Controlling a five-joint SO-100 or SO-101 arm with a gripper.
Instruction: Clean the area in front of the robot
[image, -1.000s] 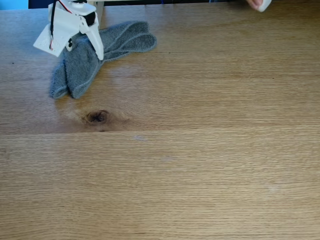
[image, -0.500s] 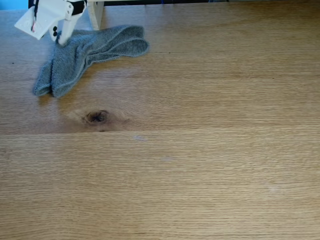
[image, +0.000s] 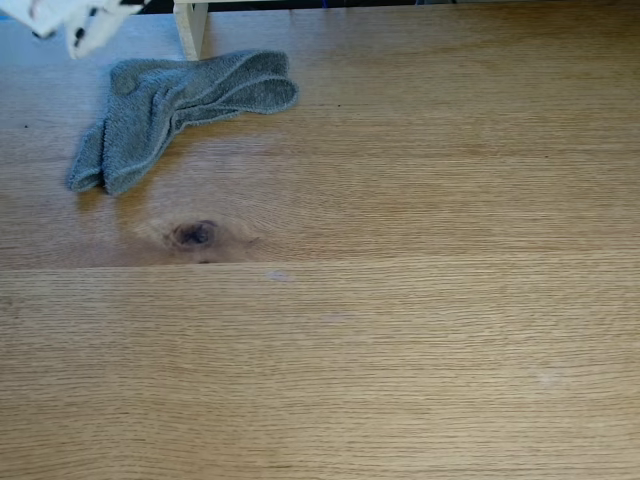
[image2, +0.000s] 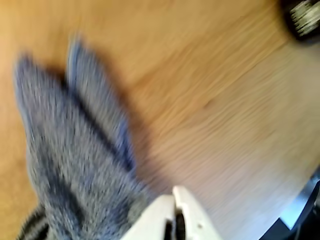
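From the wrist view I see my fingers (image2: 174, 200) at the bottom edge — two white tips pressed together, clenched on nothing, just above the grey cloth (image2: 75, 170). The picture is blurred, so I cannot tell whether the tips touch the cloth. In the fixed view the robot (image: 70, 18) shows as a white blur at the top left corner, apart from the cloth (image: 165, 105), which lies crumpled on the desk (image: 400, 330) near a pale wooden post (image: 190, 25). The broad oak desk spreads out below and to the right — a dark knot (image: 195, 233) sits just below the cloth, and a plank seam runs across under it.
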